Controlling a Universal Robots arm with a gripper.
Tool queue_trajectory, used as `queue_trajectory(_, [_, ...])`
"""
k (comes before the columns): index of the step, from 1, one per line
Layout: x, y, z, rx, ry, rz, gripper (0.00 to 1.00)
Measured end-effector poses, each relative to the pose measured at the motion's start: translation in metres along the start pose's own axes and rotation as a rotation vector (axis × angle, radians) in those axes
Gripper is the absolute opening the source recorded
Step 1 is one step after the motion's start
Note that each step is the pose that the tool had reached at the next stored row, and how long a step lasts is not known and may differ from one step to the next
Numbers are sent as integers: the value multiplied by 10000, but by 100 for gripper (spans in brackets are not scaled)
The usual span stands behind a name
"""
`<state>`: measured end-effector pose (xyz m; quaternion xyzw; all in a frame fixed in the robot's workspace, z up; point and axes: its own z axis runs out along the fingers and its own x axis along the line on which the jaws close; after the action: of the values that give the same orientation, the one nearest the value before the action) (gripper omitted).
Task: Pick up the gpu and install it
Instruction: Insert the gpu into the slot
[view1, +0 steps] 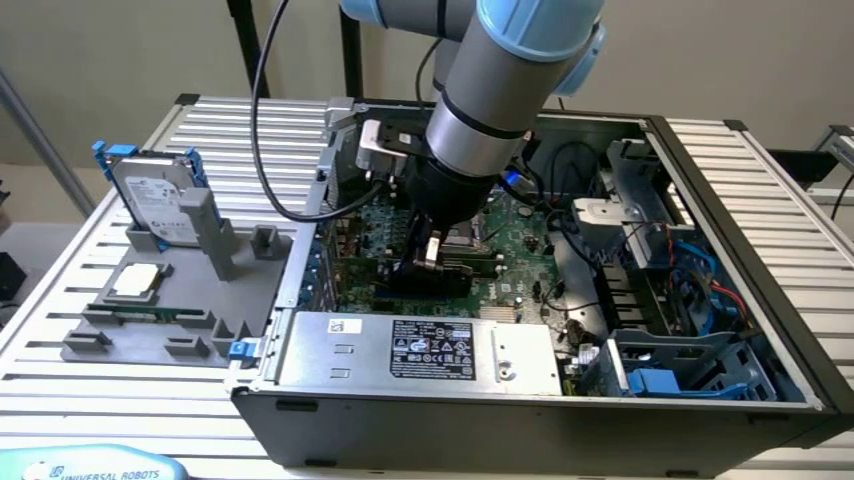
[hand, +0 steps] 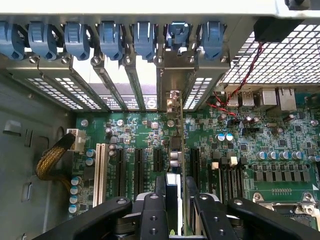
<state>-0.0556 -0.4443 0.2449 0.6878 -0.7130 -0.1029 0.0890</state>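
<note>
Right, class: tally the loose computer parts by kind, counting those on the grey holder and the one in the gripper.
hard drive: 1
CPU: 1
memory stick: 1
gpu, in the gripper: 1
Total: 4

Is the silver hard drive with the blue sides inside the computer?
No, the hard drive stands in a grey holder on the table, outside the computer case.
</note>
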Motion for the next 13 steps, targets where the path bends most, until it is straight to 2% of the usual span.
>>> queue_trajectory(7, [-1, 0, 3, 0, -8, -1, 26])
queue_trajectory(8, [-1, -1, 4, 2, -8, -1, 27])
queue_trajectory(9, [-1, -1, 4, 3, -6, -1, 34])
queue_trajectory(13, [0, 3, -10, 0, 2, 0, 34])
